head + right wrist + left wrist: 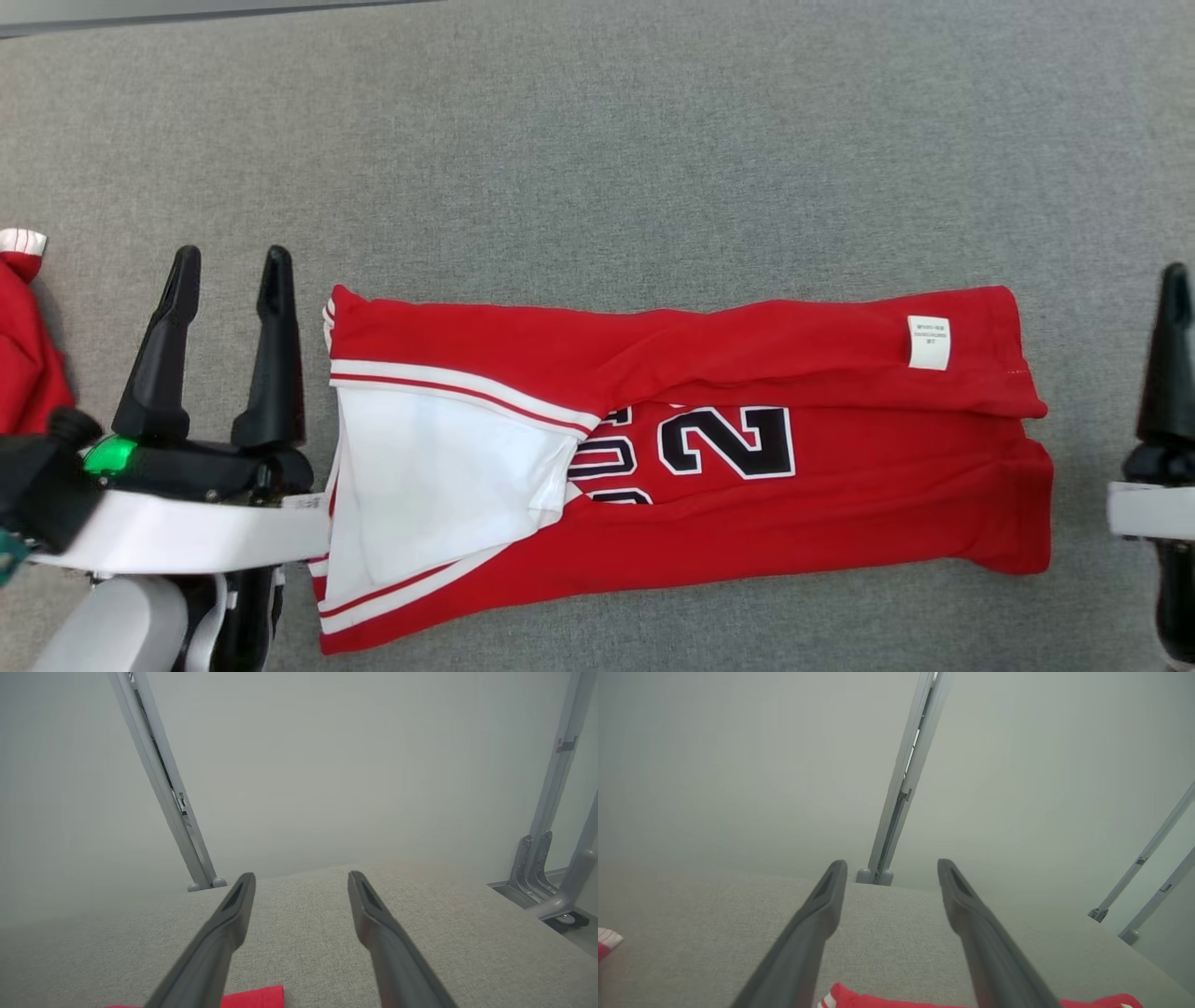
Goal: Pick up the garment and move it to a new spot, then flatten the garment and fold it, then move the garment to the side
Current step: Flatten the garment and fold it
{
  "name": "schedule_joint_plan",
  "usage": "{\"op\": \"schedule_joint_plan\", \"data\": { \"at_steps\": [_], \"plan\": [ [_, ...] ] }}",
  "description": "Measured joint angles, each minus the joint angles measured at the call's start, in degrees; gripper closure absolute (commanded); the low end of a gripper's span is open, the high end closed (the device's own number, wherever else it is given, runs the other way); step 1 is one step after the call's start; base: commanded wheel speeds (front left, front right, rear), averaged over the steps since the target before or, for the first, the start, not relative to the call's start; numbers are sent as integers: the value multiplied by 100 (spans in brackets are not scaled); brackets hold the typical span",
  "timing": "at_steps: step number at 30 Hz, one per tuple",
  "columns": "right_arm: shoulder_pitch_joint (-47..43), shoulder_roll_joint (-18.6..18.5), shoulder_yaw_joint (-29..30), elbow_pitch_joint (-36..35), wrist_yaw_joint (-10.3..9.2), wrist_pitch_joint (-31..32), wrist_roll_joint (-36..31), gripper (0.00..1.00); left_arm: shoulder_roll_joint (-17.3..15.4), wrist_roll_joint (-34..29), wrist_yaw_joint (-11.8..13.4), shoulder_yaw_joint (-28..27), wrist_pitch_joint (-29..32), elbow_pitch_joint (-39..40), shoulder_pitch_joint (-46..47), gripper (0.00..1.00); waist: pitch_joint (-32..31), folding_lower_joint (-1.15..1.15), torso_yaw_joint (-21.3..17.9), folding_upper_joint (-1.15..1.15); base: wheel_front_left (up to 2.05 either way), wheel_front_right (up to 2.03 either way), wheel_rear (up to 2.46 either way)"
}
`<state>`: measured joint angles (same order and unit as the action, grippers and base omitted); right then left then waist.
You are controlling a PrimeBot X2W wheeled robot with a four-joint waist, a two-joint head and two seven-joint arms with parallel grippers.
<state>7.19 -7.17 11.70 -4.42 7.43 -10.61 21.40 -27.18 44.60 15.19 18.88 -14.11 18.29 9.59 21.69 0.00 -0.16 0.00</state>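
Your red garment (747, 504) lies flat on the grey cloth table (597, 168). It is stretched out long from your left to your right. It is folded over, so one flap hides part of the big black number (728, 441). At the garment's left end you can see its white inside and some red and white stripes. Near the garment's right end, on the folded flap, there is a small white tag (928, 343).

Your left gripper (231, 257) is just beside the garment's left end. Its two fingers are wide apart with nothing between them. Your right gripper (301, 876) is near the garment's right end and not touching it. Its fingers are wide apart too, and they hold nothing.

Farther left of the garment, past your left gripper, another red cloth (23, 345) peeks in at the edge. Beyond the garment, at the table's far side, grey metal posts (901, 788) stand up.
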Motion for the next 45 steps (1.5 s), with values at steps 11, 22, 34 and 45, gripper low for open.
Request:
{"op": "schedule_joint_plan", "data": {
  "at_steps": [11,22,34,45],
  "plan": [
    [48,256,-828,243,3,32,-881,0,339,-1047,588,45,-64,-794,19,0,-291,0,-177,0,0,0,0],
    [-66,320,-920,500,4,23,-891,0,631,-1548,264,-47,-73,-1165,-85,0,-498,0,-92,0,0,0,0],
    [46,140,-219,1278,4,-1,-818,0,842,-1838,-59,-144,-77,-1341,48,0,-436,0,119,0,0,0,0],
    [313,170,-611,2484,5,-211,-593,0,921,-2013,-230,-112,-79,-1508,159,0,-353,0,288,0,0,0,0]
  ]
}}
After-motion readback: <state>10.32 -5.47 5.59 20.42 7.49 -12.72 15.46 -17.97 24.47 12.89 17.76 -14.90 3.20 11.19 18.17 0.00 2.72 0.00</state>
